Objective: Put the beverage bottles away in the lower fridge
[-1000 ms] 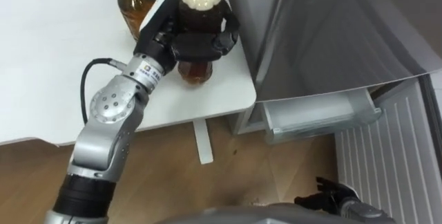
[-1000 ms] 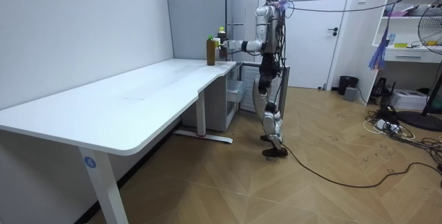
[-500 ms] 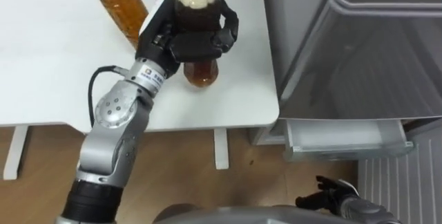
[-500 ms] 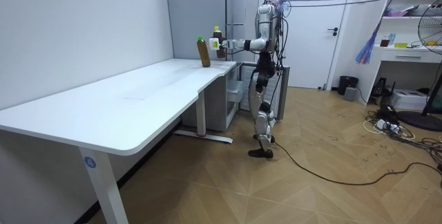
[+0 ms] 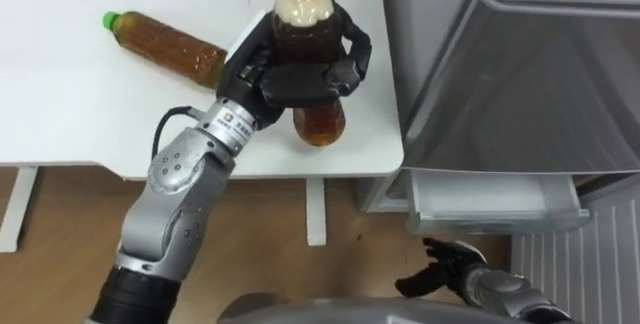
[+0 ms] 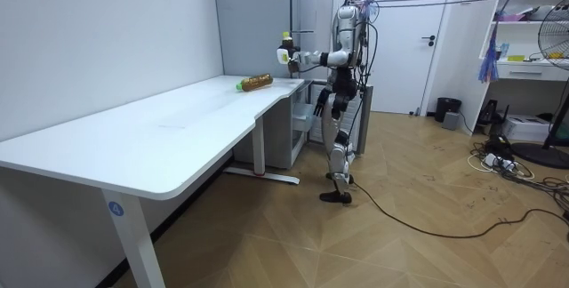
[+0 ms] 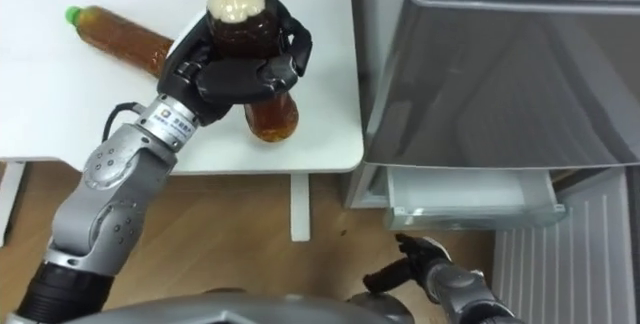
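**Yellow-capped bottle gripped in left hand above table corner, fridge not yet reached**

The yellow-capped plastic bottle of brown tea (image 5: 321, 124) sits upper centre of frame, upright with a slight tilt. The left hand (image 5: 300, 79) is wrapped round its middle, fingers and thumb curled tight on it. In the room view it looks raised clear of the tabletop.

The green-capped plastic bottle of brown tea (image 5: 165, 42) is in the upper left, lying on its side on the white table (image 5: 60, 114). It is near the left hand but apart from it, cap pointing to frame left.

The right half of the frame is the grey fridge door (image 5: 500, 74). Below it, the lower fridge compartment (image 5: 490, 202) stands open with a pale tray edge showing.

The right hand (image 5: 450, 269) is low at bottom right, fingers loosely spread and holding nothing.

In the room view the robot stands at the far end of the table next to the fridge.

Step in hand, by my read: carry the held bottle to the lower compartment.
- Keep the wrap firm around the body and the bottle upright.
- Swing it right and down, clear of the table corner and the door edge.
- Set its base flat before the fingers let go.
- The lying bottle can roll, so avoid brushing it on the way out. It will need a sideways grasp.
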Motion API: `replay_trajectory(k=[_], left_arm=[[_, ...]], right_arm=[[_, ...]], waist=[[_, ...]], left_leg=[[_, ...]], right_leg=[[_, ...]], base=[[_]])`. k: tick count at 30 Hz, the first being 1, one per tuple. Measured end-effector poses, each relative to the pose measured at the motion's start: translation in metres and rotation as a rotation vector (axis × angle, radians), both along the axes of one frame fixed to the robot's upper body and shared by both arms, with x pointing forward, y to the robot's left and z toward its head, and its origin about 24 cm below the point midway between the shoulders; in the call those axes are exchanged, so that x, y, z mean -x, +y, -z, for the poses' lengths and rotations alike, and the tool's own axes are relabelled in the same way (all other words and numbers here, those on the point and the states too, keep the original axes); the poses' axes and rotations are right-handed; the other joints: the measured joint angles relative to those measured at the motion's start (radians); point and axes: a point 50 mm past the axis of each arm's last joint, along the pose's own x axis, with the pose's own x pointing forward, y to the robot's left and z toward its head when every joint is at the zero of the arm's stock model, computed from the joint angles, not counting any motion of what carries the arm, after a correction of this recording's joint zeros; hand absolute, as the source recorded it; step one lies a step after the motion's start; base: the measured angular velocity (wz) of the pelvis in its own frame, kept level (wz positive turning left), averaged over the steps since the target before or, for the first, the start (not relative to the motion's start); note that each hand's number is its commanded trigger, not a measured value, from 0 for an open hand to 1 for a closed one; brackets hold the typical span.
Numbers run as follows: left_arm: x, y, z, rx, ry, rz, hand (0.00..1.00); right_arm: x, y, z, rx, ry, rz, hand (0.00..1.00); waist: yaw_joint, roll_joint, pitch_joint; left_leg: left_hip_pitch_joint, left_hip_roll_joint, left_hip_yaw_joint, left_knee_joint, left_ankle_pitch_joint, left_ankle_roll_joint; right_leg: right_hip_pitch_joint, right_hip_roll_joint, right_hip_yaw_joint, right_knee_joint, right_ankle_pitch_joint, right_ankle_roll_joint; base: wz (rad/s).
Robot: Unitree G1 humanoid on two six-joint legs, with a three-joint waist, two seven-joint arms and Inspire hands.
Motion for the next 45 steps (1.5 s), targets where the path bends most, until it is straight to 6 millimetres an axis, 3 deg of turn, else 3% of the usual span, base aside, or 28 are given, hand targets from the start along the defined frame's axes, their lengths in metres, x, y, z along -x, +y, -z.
replay_trajectory(k=[3, 15, 24, 38, 45], left_arm=[[0.001, -0.001, 0.002, 0.013, 0.014, 0.004, 1.00], [0.027, -0.018, 0.040, 0.026, 0.184, 0.111, 1.00], [0.031, -0.023, 0.043, 0.020, 0.192, 0.156, 1.00], [0.035, -0.019, 0.059, -0.009, 0.256, 0.173, 1.00], [0.035, -0.019, 0.062, -0.022, 0.264, 0.172, 1.00]], right_arm=[[-0.005, 0.003, -0.001, -0.023, -0.006, -0.028, 0.00], [-0.017, 0.023, -0.007, -0.136, -0.043, -0.101, 0.00], [-0.027, 0.035, -0.013, -0.186, -0.090, -0.164, 0.00], [-0.046, 0.047, -0.026, -0.251, -0.181, -0.215, 0.00], [-0.045, 0.053, -0.027, -0.297, -0.170, -0.234, 0.00]], waist=[[-0.001, 0.009, 0.0002], [-0.010, 0.018, 0.0024], [-0.009, 0.004, 0.0120], [-0.010, 0.003, 0.0104], [-0.009, 0.003, 0.0102]], left_leg=[[0.000, -0.001, -0.008, 0.000, 0.000, 0.000], [0.004, -0.001, -0.011, -0.002, 0.000, 0.000], [0.004, -0.004, -0.012, -0.004, 0.000, 0.000], [-0.003, -0.001, 0.003, -0.003, 0.000, 0.000], [-0.004, 0.002, 0.003, 0.001, 0.000, 0.001]], right_leg=[[0.005, -0.002, -0.027, 0.001, 0.000, 0.000], [0.007, -0.004, -0.026, 0.001, -0.001, 0.001], [0.011, -0.004, -0.020, 0.001, -0.001, 0.001], [-0.015, -0.005, -0.019, 0.020, -0.001, 0.001], [-0.019, -0.006, -0.016, 0.031, -0.001, 0.002]], base=[[0.12], [-0.01], [0.00], [-0.02], [0.00]])
